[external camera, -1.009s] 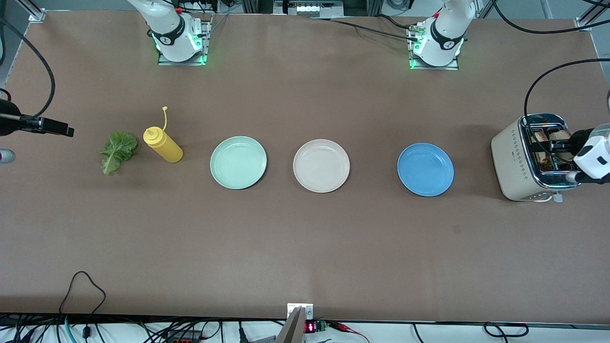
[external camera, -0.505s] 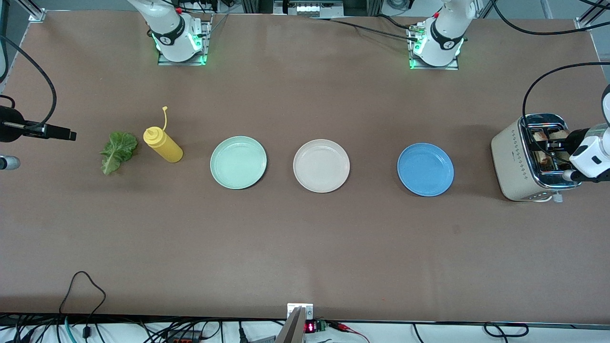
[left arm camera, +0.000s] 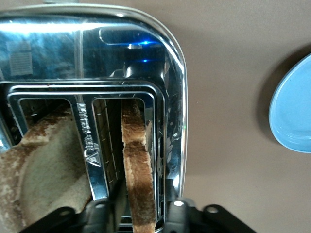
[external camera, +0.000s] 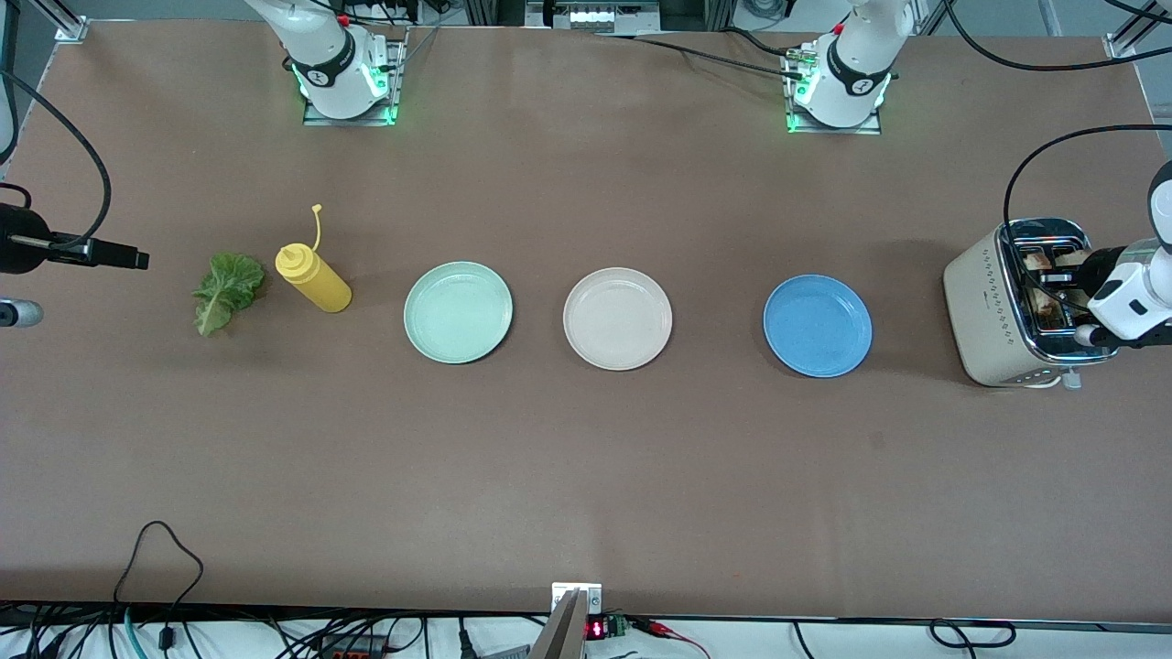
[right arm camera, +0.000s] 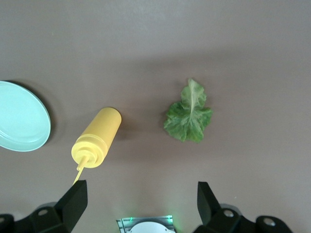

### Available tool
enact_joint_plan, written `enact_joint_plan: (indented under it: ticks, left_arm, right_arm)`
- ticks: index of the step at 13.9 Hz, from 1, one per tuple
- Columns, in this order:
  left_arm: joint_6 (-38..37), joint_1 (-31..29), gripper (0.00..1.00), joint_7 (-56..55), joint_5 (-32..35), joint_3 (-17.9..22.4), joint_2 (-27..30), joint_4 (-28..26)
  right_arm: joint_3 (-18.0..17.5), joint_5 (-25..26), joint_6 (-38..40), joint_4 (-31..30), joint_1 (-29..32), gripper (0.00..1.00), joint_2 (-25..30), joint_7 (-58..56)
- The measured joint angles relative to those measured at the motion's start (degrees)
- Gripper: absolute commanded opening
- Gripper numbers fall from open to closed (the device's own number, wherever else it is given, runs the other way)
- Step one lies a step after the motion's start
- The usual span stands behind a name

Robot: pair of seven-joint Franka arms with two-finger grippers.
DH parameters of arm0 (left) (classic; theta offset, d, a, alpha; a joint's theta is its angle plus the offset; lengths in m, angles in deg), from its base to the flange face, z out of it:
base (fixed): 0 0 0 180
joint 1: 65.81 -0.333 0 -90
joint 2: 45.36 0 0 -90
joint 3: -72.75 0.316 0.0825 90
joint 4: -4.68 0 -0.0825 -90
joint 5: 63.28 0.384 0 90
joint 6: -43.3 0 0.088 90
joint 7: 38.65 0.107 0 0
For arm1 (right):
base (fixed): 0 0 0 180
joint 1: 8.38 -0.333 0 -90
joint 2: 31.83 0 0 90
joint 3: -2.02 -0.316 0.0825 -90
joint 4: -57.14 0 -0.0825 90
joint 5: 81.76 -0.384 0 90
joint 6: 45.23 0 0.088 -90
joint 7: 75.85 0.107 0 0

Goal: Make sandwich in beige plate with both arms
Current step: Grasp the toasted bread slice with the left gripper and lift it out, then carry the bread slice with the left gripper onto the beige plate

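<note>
Toaster [external camera: 1016,307] sits at the left arm's end of the table in the front view, and I have the left gripper [external camera: 1064,295] down over its slots. Beige plate [external camera: 617,318] is bare, in the middle of the row between the mint green plate [external camera: 458,312] and the blue plate [external camera: 817,326]. Lettuce leaf [external camera: 225,289] lies beside the yellow squeeze bottle [external camera: 311,275] toward the right arm's end. Right gripper [external camera: 117,256] hangs over the table edge there, waiting.

Left wrist view: fingers [left arm camera: 100,218] straddle the upright bread slice [left arm camera: 138,170] in one slot, closing in on its crust; I cannot tell if they have clamped yet. Second bread slice [left arm camera: 36,170] leans in the neighbouring slot.

Right wrist view: jaws stand wide apart with nothing between them, lettuce and bottle below on the table, well apart from the fingers.

Risk, as I judge it: a thin grip on the crust alone could let the slice slip or tear on the lift, or it could snag on the slot's wire guide and tug the toaster. Carrying it past the blue plate, I could drop it on the wrong plate.
</note>
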Motion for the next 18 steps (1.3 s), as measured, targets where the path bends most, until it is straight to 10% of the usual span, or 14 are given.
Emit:
enact_joint_plan:
  ticks: [13,18]
  left_arm:
    - [-7.40,0.06,0.00,3.59,0.21,-1.21,8.11,7.05]
    - [-9.74,1.39,0.00,3.78,0.41,-9.40,10.26,10.03]
  right_arm:
    - [-0.08,-0.01,2.15,-0.04,-0.02,1.00,-0.15,-0.66]
    - [-0.07,0.00,2.21,-0.04,0.04,1.00,-0.18,-0.66]
